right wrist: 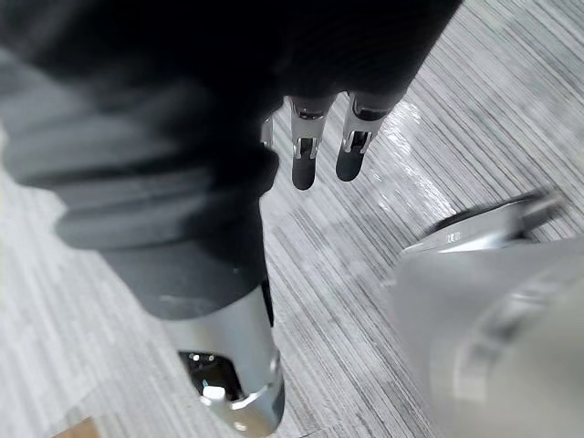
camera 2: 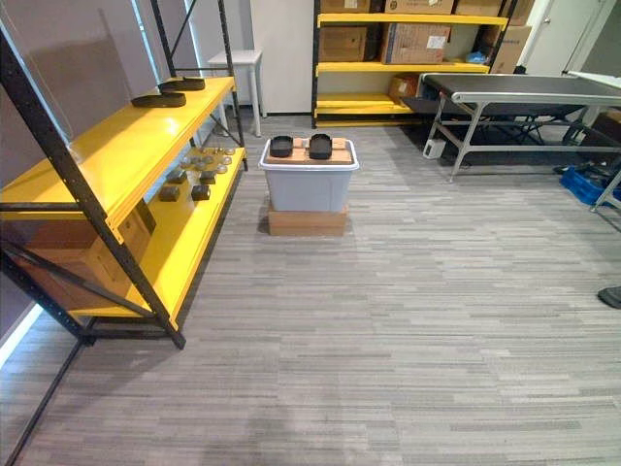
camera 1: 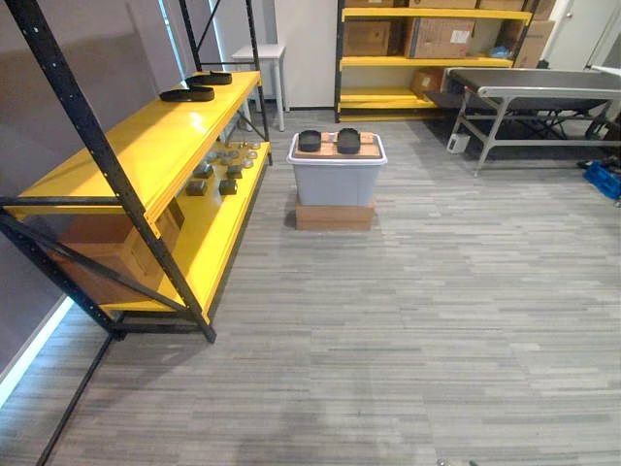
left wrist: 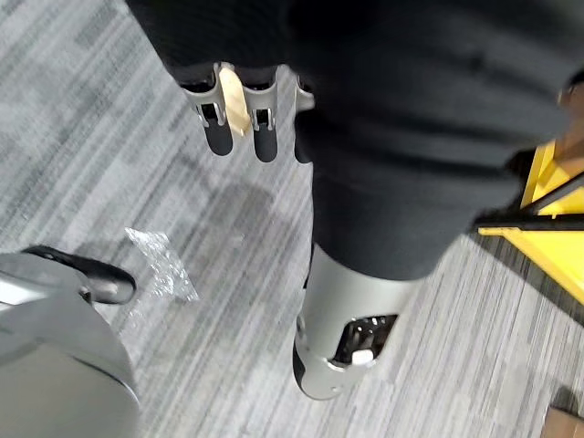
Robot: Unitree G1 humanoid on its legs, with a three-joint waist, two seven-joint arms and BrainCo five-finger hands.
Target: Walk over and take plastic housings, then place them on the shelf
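- Yellow shelf (camera 1: 146, 146), ahead and left of the left robot hand (left wrist: 265, 137), already carries two black housings (camera 1: 187, 94) at its far end.
- Grey bin (camera 1: 335, 180), well ahead of both hands, bears two more housings (camera 1: 310, 141), untaken.
- Left and right robot hand (right wrist: 304, 160) hang straight-fingered and empty; the walk remains.

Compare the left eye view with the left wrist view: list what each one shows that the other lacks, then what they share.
Left eye view: a grey bin carrying two black plastic housings, two more housings on the top tier of the yellow shelf, a metal table and far racks of cardboard boxes. Left wrist view: the left robot hand, hanging open and holding nothing, and a crumpled scrap of clear plastic on the floor. Shared: the grey striped floor and part of the yellow shelf.
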